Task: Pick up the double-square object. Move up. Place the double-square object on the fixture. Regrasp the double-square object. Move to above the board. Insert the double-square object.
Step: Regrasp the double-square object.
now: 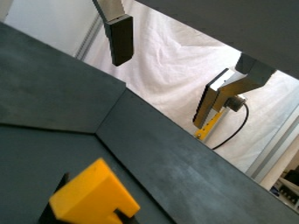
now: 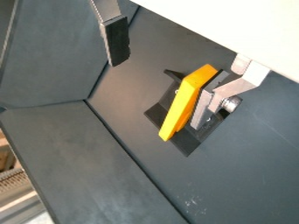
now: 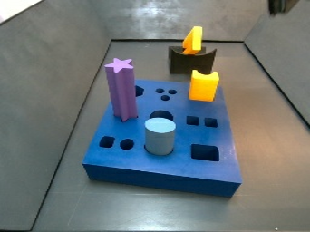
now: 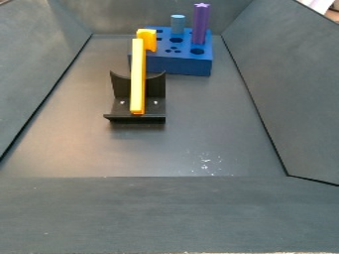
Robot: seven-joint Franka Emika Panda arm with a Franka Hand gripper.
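The double-square object (image 4: 138, 71) is leaning upright on the fixture (image 4: 138, 103), w/ the board (image 4: 180, 62) just behind it, farther back in a side view. In a side view from the opposite end, the fixture (image 3: 190, 60) sits at the board's (image 3: 127, 154) far edge. On the board: purple star post (image 3: 121, 89), grey cylinder (image 3: 160, 136), stubby yellow block (image 3: 204, 85). End effector (image 2: 176, 61) just shows at the top edge of one side view, otherwise only in wrist views; fingers (image 2: 115, 42) are wide apart w/ nothing held, the bar (image 2: 184, 102) showing between them, not touching.
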